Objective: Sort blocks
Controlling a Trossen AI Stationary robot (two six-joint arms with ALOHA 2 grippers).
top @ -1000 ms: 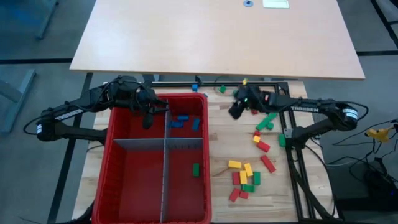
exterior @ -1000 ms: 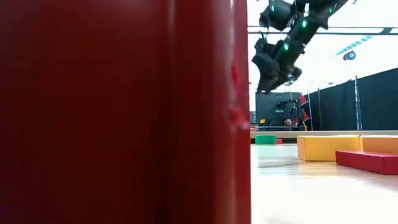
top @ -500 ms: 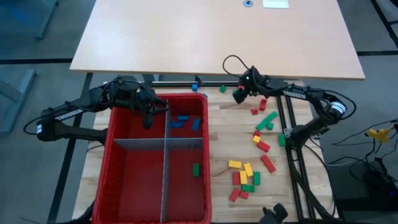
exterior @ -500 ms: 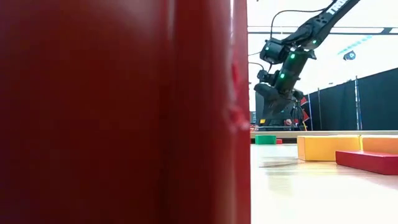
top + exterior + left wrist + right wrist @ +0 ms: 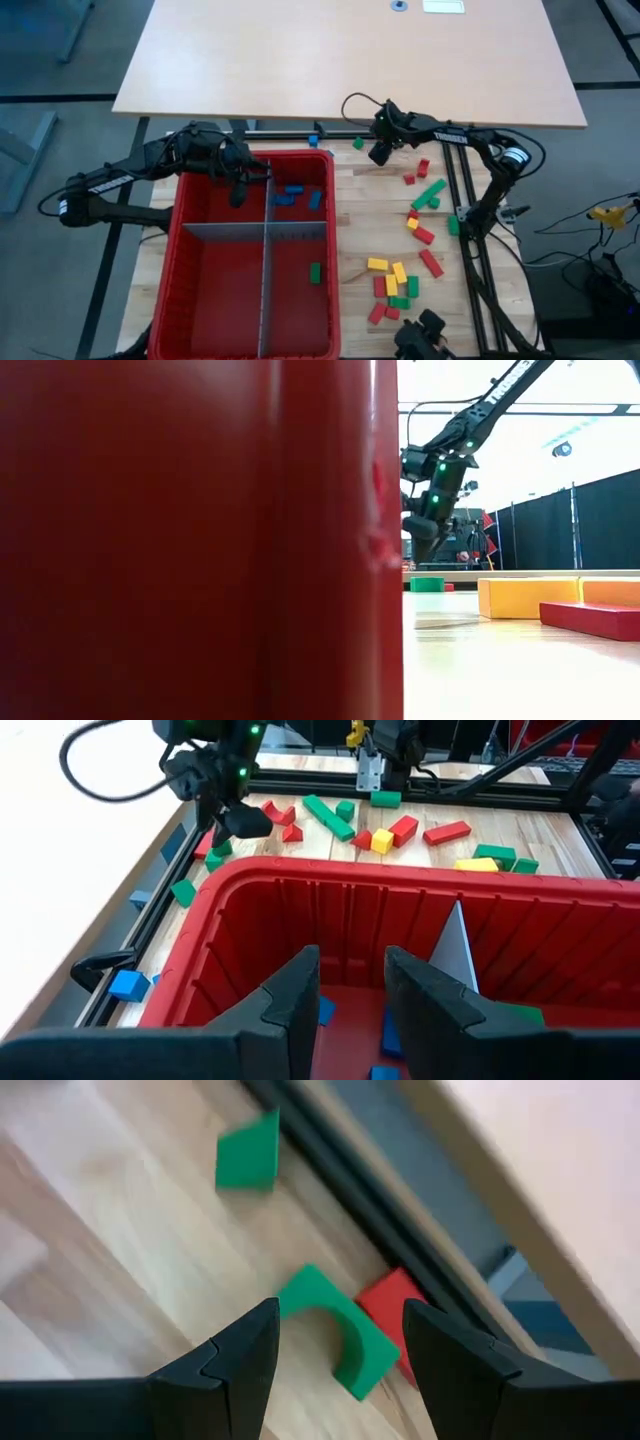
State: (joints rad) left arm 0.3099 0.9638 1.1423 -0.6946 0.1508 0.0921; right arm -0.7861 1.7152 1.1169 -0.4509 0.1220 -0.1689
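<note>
My right gripper (image 5: 340, 1312) is open near the table's far edge (image 5: 378, 155). It is lowered over a green arch-shaped block (image 5: 335, 1342), one finger on either side and not touching it. A red block (image 5: 398, 1302) lies against that green one, and another green block (image 5: 248, 1150) lies farther off. My left gripper (image 5: 350, 985) is open and empty over the far-left compartment of the red bin (image 5: 185, 250). Blue blocks (image 5: 292, 194) lie in the far-right compartment, and a green block (image 5: 315, 272) lies in the near-right one.
Loose red, green and yellow blocks (image 5: 395, 285) lie scattered on the wood to the right of the bin. A blue block (image 5: 313, 139) sits by the far rail. Grey dividers (image 5: 266, 270) split the bin. In the low view the bin's wall (image 5: 200, 540) fills the left half.
My right gripper has swung toward the table's far edge and a little left, and has come down close to the table over the green block.
</note>
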